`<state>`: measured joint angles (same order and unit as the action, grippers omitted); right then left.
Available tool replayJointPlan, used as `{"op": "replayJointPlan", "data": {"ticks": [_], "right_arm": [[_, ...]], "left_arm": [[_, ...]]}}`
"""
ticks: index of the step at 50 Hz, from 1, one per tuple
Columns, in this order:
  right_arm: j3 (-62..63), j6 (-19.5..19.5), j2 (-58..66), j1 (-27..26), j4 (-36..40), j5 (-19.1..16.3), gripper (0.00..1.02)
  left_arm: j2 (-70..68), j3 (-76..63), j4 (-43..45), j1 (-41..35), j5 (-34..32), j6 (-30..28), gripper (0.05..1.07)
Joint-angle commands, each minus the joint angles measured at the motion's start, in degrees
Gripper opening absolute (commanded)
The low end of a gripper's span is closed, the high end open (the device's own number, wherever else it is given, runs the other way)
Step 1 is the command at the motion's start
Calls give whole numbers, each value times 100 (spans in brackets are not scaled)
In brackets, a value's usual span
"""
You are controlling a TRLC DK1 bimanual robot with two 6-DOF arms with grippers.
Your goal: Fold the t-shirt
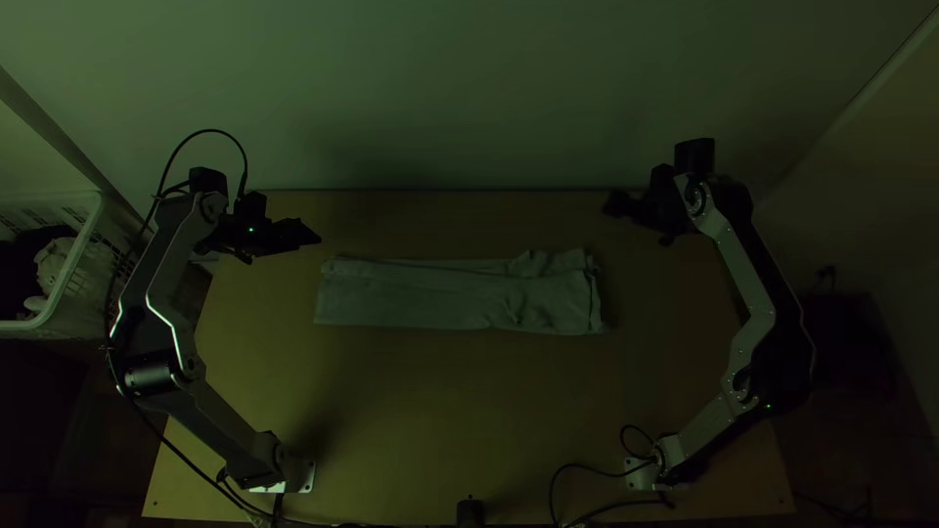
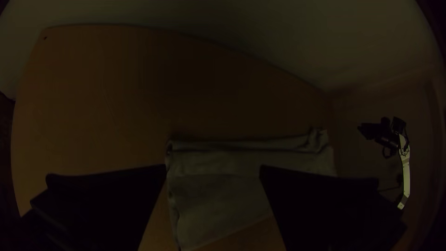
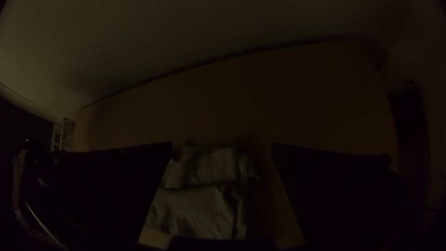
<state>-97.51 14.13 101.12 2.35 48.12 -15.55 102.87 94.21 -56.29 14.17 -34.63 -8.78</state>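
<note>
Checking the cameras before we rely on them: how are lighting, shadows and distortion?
Top view: dim, greenish light, soft shadow on the wall above the table. Left wrist view: darker, table edge bowed, fingers near black. Right wrist view: darkest, corners black, cloth dim.

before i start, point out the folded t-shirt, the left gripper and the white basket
T-shirt (image 1: pixel 421 295), top view, middle of the long folded strip
Left gripper (image 2: pixel 213 166), left wrist view, midway between its fingertips
White basket (image 1: pixel 88 288), top view, side wall
</note>
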Motion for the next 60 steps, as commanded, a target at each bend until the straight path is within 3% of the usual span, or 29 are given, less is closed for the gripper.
{"op": "replayJointPlan", "data": {"ticks": [1,12,34,51,60], "right_arm": [[-101,195,-391,-173,-101,-255,99],[-101,301,-875,-349,-118,-291,99],[312,371,-1657,-384,-48,-282,99],[514,362,-1912,-402,-39,-282,99],[611,354,-1991,-437,-48,-282,99]], "left_arm": [[-188,-527,127,156,-342,-45,103],[-303,-1397,611,534,-1010,-98,103],[524,-1924,848,956,-1239,-775,103],[1060,-1960,848,376,-1423,-546,103],[1192,-1986,1112,-266,-1441,-54,103]]}}
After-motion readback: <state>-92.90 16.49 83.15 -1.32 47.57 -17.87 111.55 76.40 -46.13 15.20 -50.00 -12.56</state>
